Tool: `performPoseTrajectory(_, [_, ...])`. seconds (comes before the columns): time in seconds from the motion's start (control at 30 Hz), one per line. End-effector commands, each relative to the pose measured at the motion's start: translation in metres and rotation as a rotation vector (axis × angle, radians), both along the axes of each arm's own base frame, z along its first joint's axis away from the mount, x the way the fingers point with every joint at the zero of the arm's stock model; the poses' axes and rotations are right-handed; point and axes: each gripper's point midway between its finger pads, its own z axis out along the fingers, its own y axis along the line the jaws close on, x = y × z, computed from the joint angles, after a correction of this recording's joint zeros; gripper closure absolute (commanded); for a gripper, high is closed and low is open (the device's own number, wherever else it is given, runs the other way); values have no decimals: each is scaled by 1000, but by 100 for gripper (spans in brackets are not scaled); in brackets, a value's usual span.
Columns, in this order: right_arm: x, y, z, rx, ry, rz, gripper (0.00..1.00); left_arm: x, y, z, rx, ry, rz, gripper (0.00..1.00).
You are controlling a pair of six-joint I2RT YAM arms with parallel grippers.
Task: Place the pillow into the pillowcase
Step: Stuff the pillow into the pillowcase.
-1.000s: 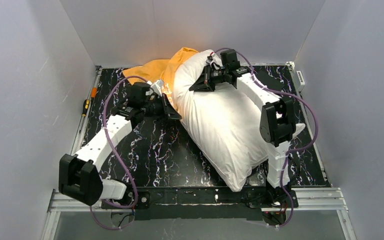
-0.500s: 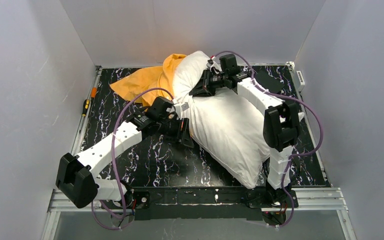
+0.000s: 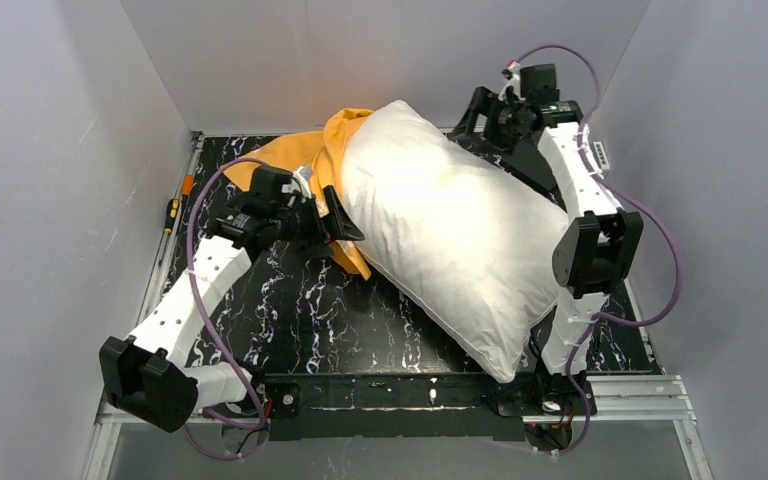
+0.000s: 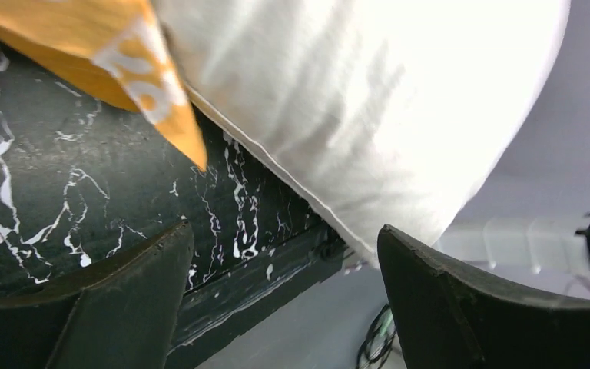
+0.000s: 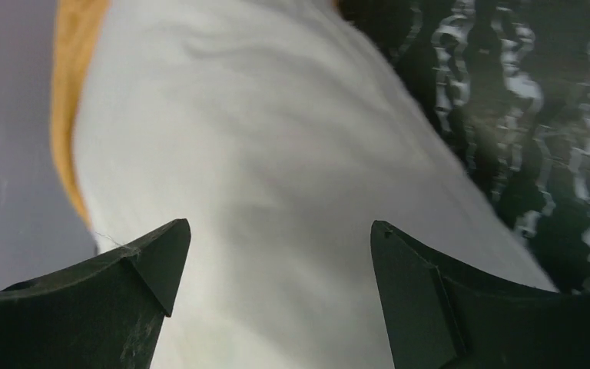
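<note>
The plump off-white pillow (image 3: 450, 235) lies diagonally across the black marbled table, its far end tucked against the bunched orange pillowcase (image 3: 305, 155). An orange flap hangs by the pillow's left side. My left gripper (image 3: 348, 222) stands open beside that flap, holding nothing. In the left wrist view the pillow (image 4: 369, 100) and the white-lettered pillowcase (image 4: 84, 38) lie beyond the open left gripper (image 4: 284, 238). My right gripper (image 3: 472, 112) is raised at the back right, open. Its wrist view shows the pillow (image 5: 276, 154) below the open right gripper (image 5: 280, 231), with a pillowcase (image 5: 65, 115) edge at left.
A screwdriver (image 3: 172, 212) lies along the table's left rim. A white power strip (image 3: 600, 155) sits at the back right corner. Grey walls close in on three sides. The pillow's near corner reaches the front rail (image 3: 400, 385).
Both grippers opened and let go of the fabric. The right arm lifted away to the back right, the left pulled back leftward. The pillow settled flatter across the table.
</note>
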Motion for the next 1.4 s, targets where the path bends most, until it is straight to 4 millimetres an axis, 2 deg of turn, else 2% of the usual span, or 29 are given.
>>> performPoseTrajectory(0.0, [-6, -65, -62, -205, 156, -64, 4, 9, 18, 3, -58, 60, 145, 10])
performPoseTrajectory(0.07, [-16, -68, -82, -206, 224, -27, 4, 15, 26, 0, -71, 84, 201, 9])
performPoseTrajectory(0.13, [-34, -59, -94, -159, 294, 40, 4, 21, 35, -5, -75, 110, 256, 8])
performPoseTrajectory(0.2, [-54, -39, -98, -56, 348, 107, 4, 25, 42, -13, -78, 144, 313, 3])
performPoseTrajectory(0.27, [-82, -14, -102, 64, 409, 162, 4, 30, 42, -21, -101, 182, 327, 3])
performPoseTrajectory(0.33, [-110, 15, -88, 173, 426, 236, 4, 34, 37, -27, -124, 212, 305, 3])
performPoseTrajectory(0.43, [-151, 54, -78, 245, 469, 327, 4, 44, 27, -31, -152, 235, 261, 5])
performPoseTrajectory(0.53, [-173, 85, -63, 322, 463, 374, 3, 64, 18, -26, -162, 225, 212, 7])
performPoseTrajectory(0.57, [-178, 93, -57, 342, 461, 383, 3, 69, 16, -29, -158, 238, 197, 8])
performPoseTrajectory(0.63, [-184, 107, -46, 375, 463, 401, 3, 85, 7, -22, -176, 236, 157, 9])
performPoseTrajectory(0.83, [-198, 138, -20, 449, 477, 465, 2, 125, -19, -16, -187, 243, 63, 11])
performPoseTrajectory(1.0, [-219, 162, -20, 481, 514, 530, 2, 151, -26, -11, -142, 228, 25, 12])
performPoseTrajectory(1.07, [-223, 169, -20, 476, 514, 550, 2, 151, -20, -7, -87, 227, 14, 11])
performPoseTrajectory(1.17, [-219, 168, -21, 451, 505, 543, 2, 150, -8, 8, -12, 184, 4, 10])
performPoseTrajectory(1.23, [-212, 164, -19, 391, 457, 542, 2, 145, 5, 18, 33, 163, 17, 9])
performPoseTrajectory(1.27, [-214, 157, -25, 325, 473, 533, 2, 140, 12, 22, 58, 156, 26, 9])
performPoseTrajectory(1.37, [-205, 141, -26, 136, 391, 542, 2, 125, 32, 33, 112, 140, 58, 8])
